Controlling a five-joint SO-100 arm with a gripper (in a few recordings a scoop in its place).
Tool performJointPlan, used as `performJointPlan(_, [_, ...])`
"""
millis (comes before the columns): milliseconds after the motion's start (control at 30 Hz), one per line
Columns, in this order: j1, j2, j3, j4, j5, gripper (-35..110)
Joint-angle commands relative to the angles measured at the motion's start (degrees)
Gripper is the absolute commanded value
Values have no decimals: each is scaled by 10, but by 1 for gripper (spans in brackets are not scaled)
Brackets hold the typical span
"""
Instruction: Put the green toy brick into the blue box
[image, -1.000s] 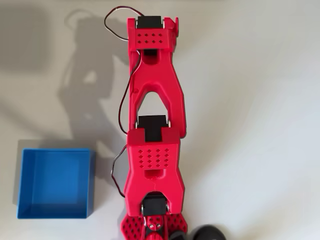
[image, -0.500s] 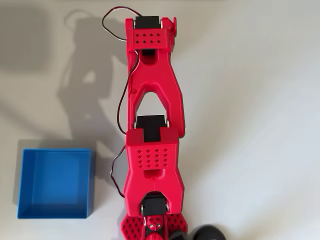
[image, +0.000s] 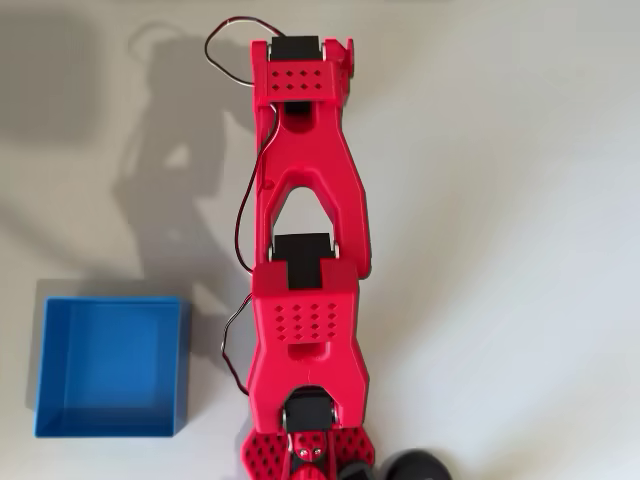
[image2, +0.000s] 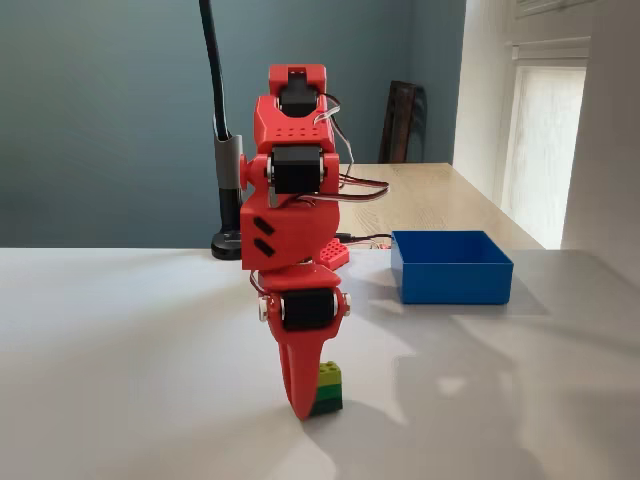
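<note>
Red arm barely shifted, end effector (image2: 303, 400) apparently closed around green toy brick (image2: 327, 388), blue box (image: 110, 366) unmoved

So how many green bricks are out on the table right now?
1. The green brick sits on the white table in the fixed view, right beside the tip of the red gripper, in front of the blue box. The arm could hide others from above.

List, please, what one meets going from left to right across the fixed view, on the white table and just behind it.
Black lamp stand → red arm, its pincer pointing down at the table → green brick, right beside the pincer's tip → blue box.
</note>
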Motion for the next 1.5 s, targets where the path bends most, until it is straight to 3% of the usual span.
performJointPlan(0, [-23,74,19,-2,1,0])
performJointPlan(733, [-91,352,120,-10,36,0])
performJointPlan(1467, [-342,595,316,91,28,0])
